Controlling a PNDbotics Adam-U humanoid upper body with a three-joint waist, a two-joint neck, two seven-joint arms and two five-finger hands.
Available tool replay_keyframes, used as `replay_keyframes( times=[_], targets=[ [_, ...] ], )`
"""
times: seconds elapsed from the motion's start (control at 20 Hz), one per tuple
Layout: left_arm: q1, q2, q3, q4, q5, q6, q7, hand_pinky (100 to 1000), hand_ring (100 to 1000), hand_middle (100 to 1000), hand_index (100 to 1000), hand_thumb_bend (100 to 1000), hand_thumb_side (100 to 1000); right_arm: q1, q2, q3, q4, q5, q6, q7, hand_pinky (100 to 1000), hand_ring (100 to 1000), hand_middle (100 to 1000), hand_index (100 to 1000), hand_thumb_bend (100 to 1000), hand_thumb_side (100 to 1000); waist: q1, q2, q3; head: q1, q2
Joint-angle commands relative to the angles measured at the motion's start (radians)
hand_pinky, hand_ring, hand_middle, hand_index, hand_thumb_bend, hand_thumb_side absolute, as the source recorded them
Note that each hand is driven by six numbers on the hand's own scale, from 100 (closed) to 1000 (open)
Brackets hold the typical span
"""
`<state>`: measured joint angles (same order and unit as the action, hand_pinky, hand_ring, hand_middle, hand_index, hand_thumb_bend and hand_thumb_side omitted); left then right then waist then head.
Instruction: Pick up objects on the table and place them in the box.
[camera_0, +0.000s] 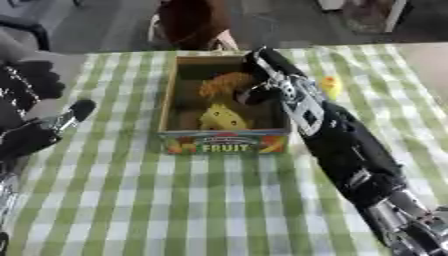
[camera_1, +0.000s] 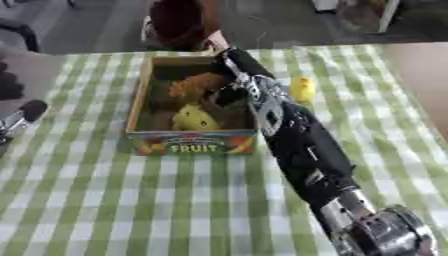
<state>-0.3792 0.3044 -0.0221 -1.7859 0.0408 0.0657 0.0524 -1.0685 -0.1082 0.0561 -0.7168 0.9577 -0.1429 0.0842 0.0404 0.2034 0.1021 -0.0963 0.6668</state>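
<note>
A cardboard box (camera_0: 224, 141) with a FRUIT label on its front stands in the middle of the green-checked table. Inside lie an orange-brown object (camera_0: 226, 84) and a yellow object (camera_0: 222, 118). My right arm crosses from the lower right, and my right hand (camera_0: 273, 74) hangs over the box's right side. Its fingers point down and left into the box and hold the orange-brown object. A small yellow object (camera_1: 302, 89) sits on the cloth just right of that hand. My left hand (camera_0: 33, 134) rests at the left edge, a finger (camera_0: 79, 109) pointing out, holding nothing.
The checked cloth (camera_0: 175, 200) covers the table in front of the box. The table's left edge runs close beside my left hand. Beyond the far edge lies a grey floor with dark furniture.
</note>
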Motion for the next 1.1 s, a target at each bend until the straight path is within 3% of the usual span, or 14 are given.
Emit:
replay_keyframes(
  times=[0.05, 0.15, 0.25, 0.65, 1.1],
  targets=[
    [-0.014, 0.009, 0.001, -0.019, 0.003, -0.001, -0.002, 698, 634, 579, 710, 756, 159, -0.021, -0.002, 0.001, -0.017, 0.037, -0.017, 0.032, 750, 781, 735, 833, 476, 205, 0.0, -0.016, 0.0, -0.001, -0.01],
    [-0.013, 0.008, 0.002, -0.018, 0.002, -0.001, -0.002, 698, 634, 579, 710, 755, 159, -0.025, -0.007, 0.001, -0.039, 0.041, -0.03, 0.037, 796, 825, 788, 870, 485, 269, 0.0, -0.017, -0.003, 0.0, -0.01],
    [-0.011, 0.009, 0.003, -0.017, 0.002, -0.001, -0.001, 698, 634, 578, 710, 756, 159, -0.029, -0.015, 0.006, -0.062, 0.039, -0.046, 0.042, 824, 847, 815, 892, 526, 271, -0.001, -0.02, -0.006, 0.002, -0.01],
    [0.0, 0.016, 0.005, -0.01, -0.002, 0.0, 0.001, 698, 634, 578, 710, 758, 160, -0.067, -0.075, 0.021, -0.178, -0.048, -0.079, 0.09, 823, 839, 807, 899, 523, 256, -0.007, -0.032, -0.023, 0.009, -0.004],
    [0.014, 0.028, 0.014, -0.005, -0.007, 0.0, 0.009, 698, 633, 577, 709, 759, 161, -0.053, -0.22, -0.002, -0.22, -0.103, -0.032, 0.111, 802, 802, 761, 889, 489, 223, -0.016, -0.036, -0.05, 0.032, -0.009]
  ],
)
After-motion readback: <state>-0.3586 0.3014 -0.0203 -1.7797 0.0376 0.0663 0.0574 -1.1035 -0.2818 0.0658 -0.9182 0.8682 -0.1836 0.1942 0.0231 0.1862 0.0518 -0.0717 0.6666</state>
